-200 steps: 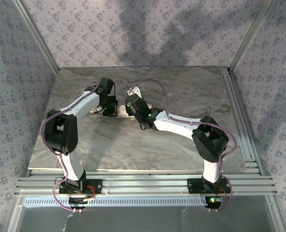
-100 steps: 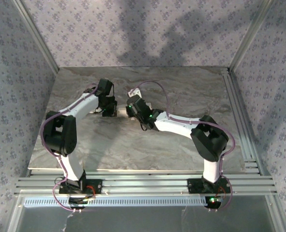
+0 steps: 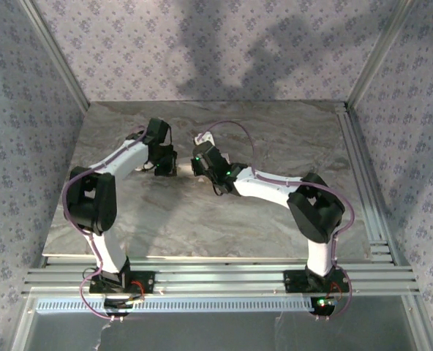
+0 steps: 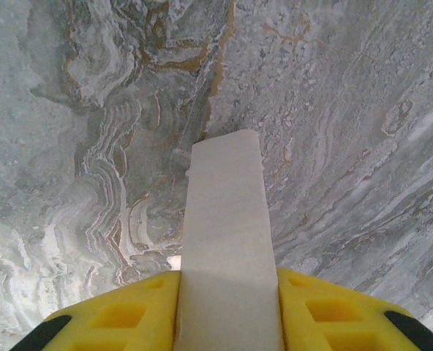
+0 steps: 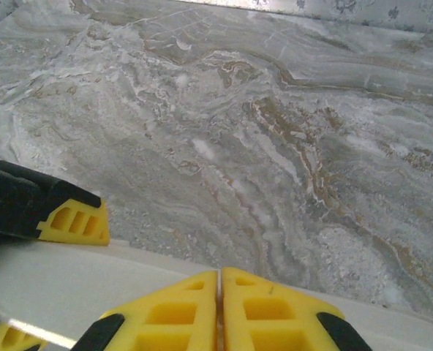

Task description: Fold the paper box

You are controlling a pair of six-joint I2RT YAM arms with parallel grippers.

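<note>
Grey marbled tabletop [image 3: 275, 212] carries the work. The paper box [image 4: 224, 219] sits toward its far middle, between the two arms, and shows in the left wrist view as a narrow white strip. On the left hand [image 4: 227, 314], the yellow fingers [image 4: 121, 322] press both sides of that strip, gripping it. On the right hand [image 5: 219, 296], the jaws are nearly closed, with a small gap, at the edge of a white box panel. Whether cardboard is pinched cannot be told. Flower-patterned walls [image 3: 224, 44] enclose three sides.
</note>
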